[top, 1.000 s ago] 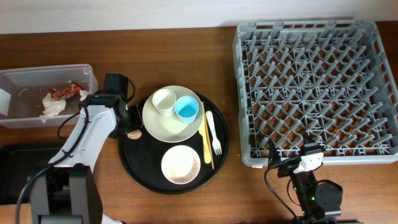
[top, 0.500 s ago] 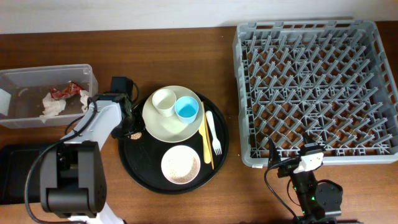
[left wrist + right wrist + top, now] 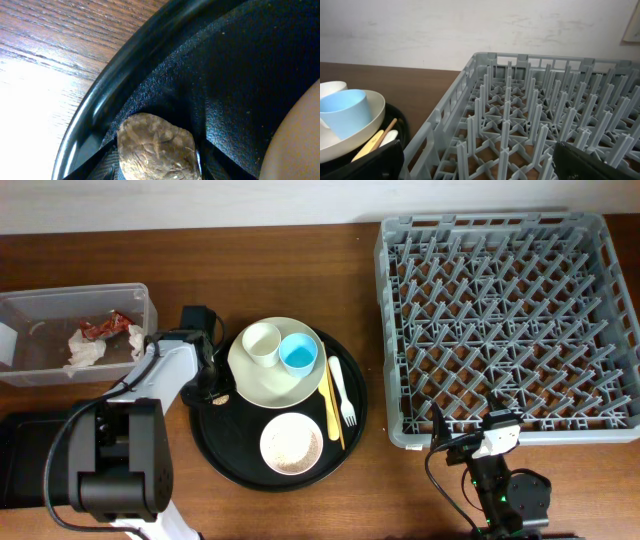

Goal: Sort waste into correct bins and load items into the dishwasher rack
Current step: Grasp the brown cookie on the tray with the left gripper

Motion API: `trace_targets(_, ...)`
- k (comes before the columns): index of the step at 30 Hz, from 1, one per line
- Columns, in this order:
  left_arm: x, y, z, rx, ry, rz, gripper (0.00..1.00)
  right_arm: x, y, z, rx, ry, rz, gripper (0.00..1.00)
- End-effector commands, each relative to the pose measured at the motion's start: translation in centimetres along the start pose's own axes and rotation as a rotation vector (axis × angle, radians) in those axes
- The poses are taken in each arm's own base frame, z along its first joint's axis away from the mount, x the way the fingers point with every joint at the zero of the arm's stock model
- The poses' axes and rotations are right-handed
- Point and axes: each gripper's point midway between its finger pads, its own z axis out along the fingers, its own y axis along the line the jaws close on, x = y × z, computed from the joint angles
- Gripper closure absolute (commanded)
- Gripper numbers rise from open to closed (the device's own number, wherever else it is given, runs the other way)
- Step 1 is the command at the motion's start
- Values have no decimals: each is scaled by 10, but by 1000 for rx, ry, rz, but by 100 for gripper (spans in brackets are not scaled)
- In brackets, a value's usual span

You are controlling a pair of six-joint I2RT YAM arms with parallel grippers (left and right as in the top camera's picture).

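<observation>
Sorting is partly along: the tissue (image 3: 85, 352) and wrapper (image 3: 105, 328) are lying in the tub (image 3: 75, 290), while the rack (image 3: 480, 222) is holding nothing yet. The left gripper (image 3: 213, 388) is part open around the lump (image 3: 156, 147) at the round tray's (image 3: 215, 442) left rim, beside the plate (image 3: 262, 383). The right gripper (image 3: 480, 160) is sitting with fingers spread at the rack's near edge. Both cups are sitting on the plate, with the bowl (image 3: 291, 444), fork (image 3: 343, 392) and chopsticks (image 3: 330, 395) lying on the round tray, all awaiting loading.
</observation>
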Motion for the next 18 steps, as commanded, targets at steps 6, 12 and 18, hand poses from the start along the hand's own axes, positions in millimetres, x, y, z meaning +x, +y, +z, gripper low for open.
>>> trace_targets(6, -21, 13, -32, -85, -3, 3, 55, 3, -2, 0, 9, 6, 1, 2)
trace_targets(12, -24, 10, -52, -78, 15, 4, 50, 3, -2, 0, 9, 6, 1, 2)
trace_targets(18, 9, 10, -20, -42, 105, 5, 48, 3, -2, 0, 9, 6, 1, 2)
